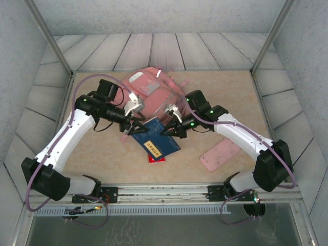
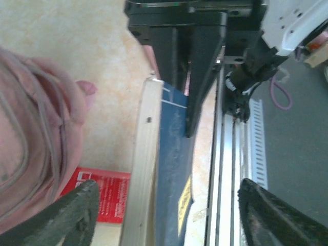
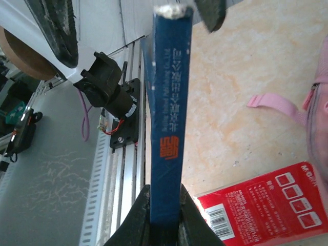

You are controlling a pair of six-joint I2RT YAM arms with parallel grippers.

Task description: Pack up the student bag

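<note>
Backpack (image 1: pixel 151 95) past my grippers looks soft, so I'd grab its rim; right gripper (image 3: pixel 164 220) pinches blue book (image 3: pixel 166 102), left gripper (image 2: pixel 170 207) gapes wide.

I'm in a lab test cell: grey walls (image 1: pixel 20 77) and metal posts (image 1: pixel 50 38) box in my counter (image 1: pixel 230 97), an aluminium rail (image 1: pixel 164 190) fronting it.

red packet (image 1: pixel 157 159): mostly under blue book (image 1: pixel 156 141) | student bag (image 2: pixel 31 128): cropped in left wrist view
</note>
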